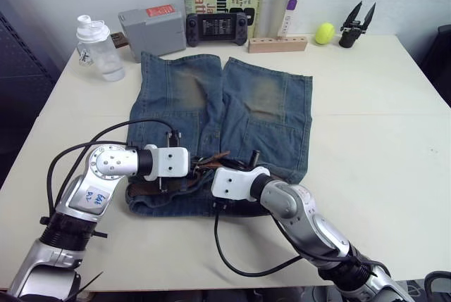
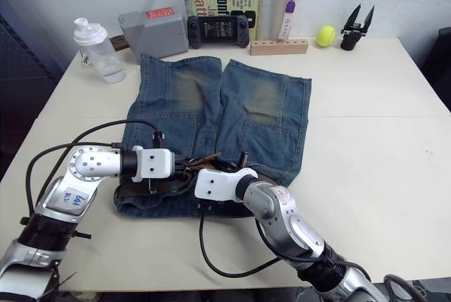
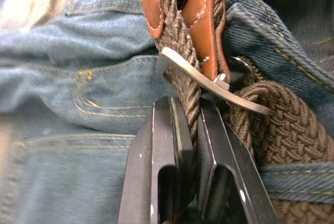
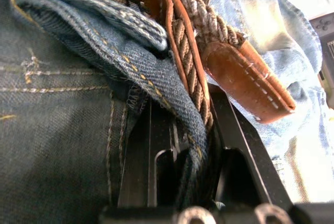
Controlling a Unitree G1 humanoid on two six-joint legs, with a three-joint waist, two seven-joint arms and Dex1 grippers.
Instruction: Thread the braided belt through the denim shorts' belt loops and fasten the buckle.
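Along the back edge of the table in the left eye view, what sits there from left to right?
Clear plastic bottle with white cap → grey box with red label → black handheld game console → white tumbler with purple strap → yellow-green ball → black two-pronged tool.

Both arms reach inward over the near edge of the table, forearms bent so the wrists face each other.

Left gripper [image 3: 189, 130]: two black fingers [image 3: 156, 151] closed onto the braided belt [image 3: 182, 78], strap pinched between them.

Right gripper [image 4: 180, 130]: fingers [image 4: 237, 145] closed on a fold of the denim shorts [image 4: 62, 130] at the waistband, with the belt strap running in between them too.

Wrists roughly level, close together, nearly touching.
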